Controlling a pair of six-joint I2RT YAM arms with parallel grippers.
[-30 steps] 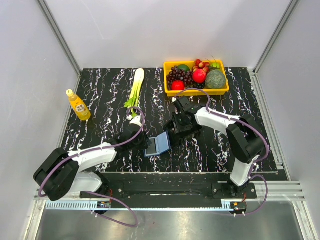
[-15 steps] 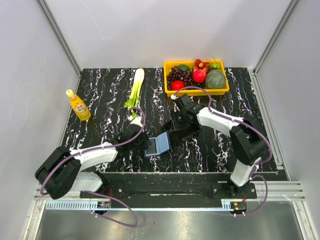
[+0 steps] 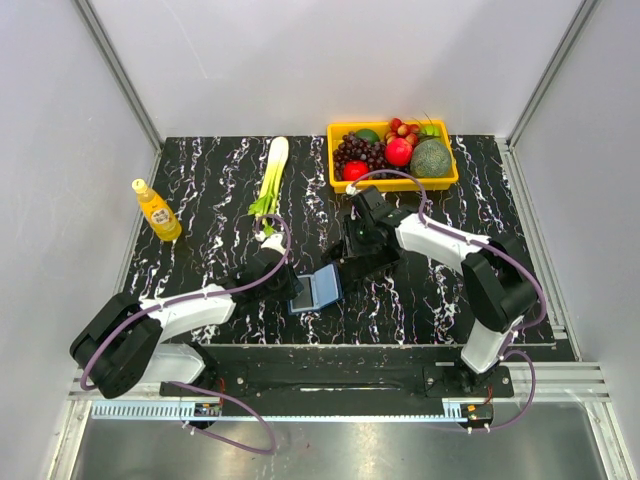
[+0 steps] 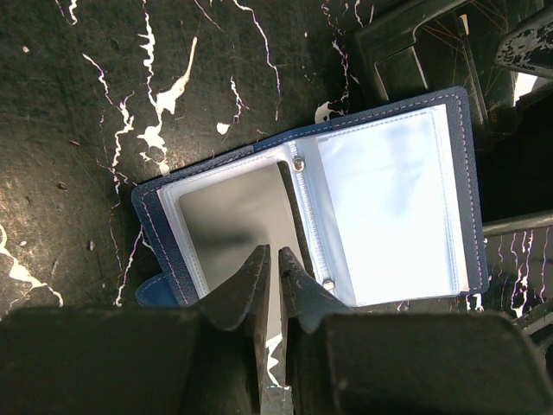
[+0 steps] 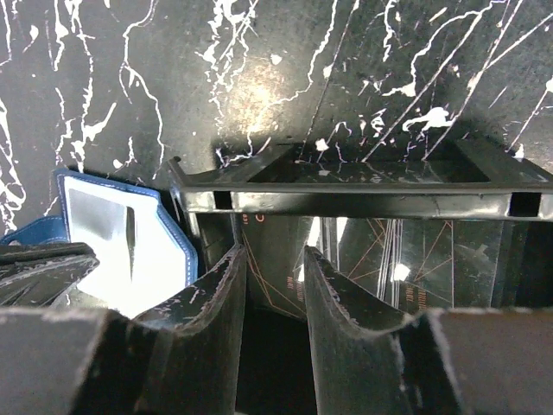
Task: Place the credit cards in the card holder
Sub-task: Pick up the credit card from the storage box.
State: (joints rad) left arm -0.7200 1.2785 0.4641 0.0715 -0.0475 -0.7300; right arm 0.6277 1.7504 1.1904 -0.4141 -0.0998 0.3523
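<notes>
The card holder [image 3: 316,290] lies open on the black marbled table, navy outside with clear sleeves; it also shows in the left wrist view [image 4: 380,207] and the right wrist view [image 5: 130,251]. My left gripper [image 3: 290,284] is shut, its tips [image 4: 275,259] over the near edge of the left sleeve. A black open tray [image 5: 346,201] just right of the holder contains dark credit cards [image 5: 389,259] with orange lines. My right gripper [image 3: 360,256] reaches down into that tray, its jaws open [image 5: 272,259] with a dark card lying between the fingers.
A yellow basket [image 3: 395,185] of fruit stands at the back right. A leek [image 3: 270,175] lies at the back centre and a yellow bottle [image 3: 157,210] stands at the left. Grey walls close in the table on three sides.
My right arm has shifted slightly back and right over the tray. The left arm and the card holder have stayed put.
</notes>
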